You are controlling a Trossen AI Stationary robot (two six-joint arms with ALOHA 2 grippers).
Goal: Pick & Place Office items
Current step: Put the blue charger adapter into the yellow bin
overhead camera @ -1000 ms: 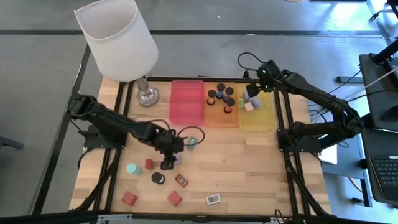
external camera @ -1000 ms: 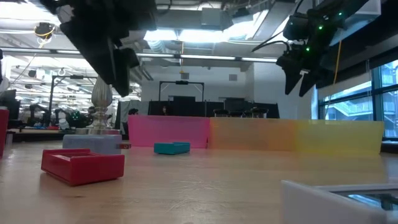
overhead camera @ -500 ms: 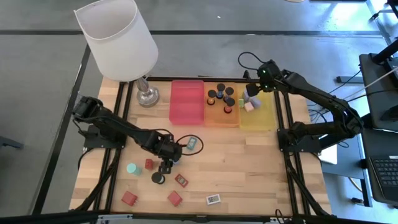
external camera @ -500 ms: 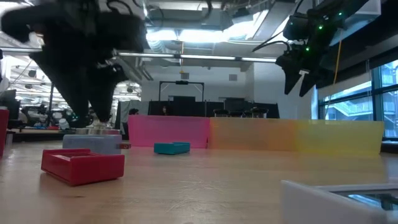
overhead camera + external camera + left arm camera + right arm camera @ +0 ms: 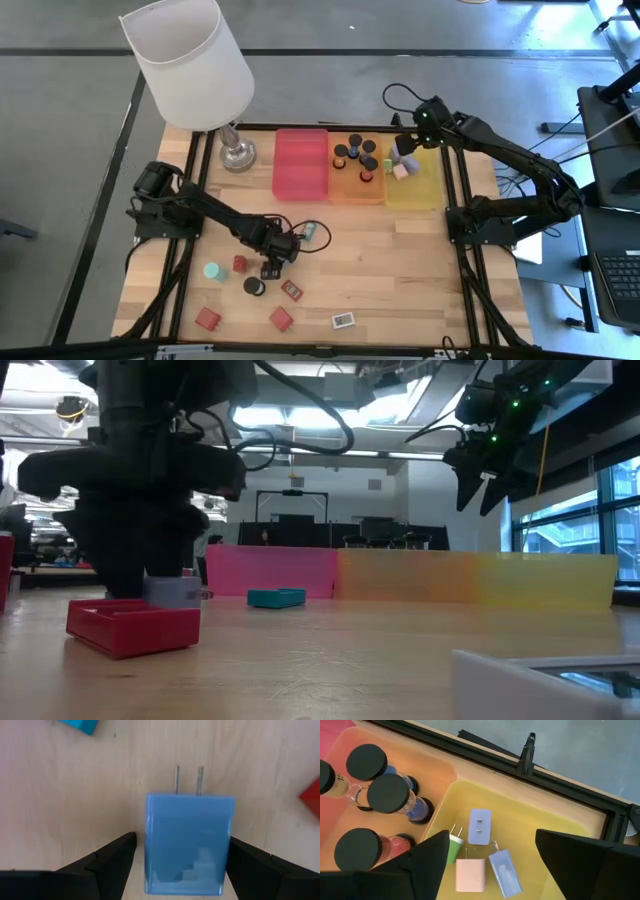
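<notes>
Mid-tabletop, my left gripper [image 5: 175,857] sits low, fingers apart, straddling the blue plug adapter [image 5: 189,842] lying flat. Light, rigid, smooth plastic; grip its flat sides, clear of prongs.

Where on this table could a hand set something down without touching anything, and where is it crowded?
Free: the bare wood of the table in front of the yellow tray, on the right arm's side. The red tray looks empty. Crowded: the table's front left, where the left gripper hangs over scattered office items.
</notes>
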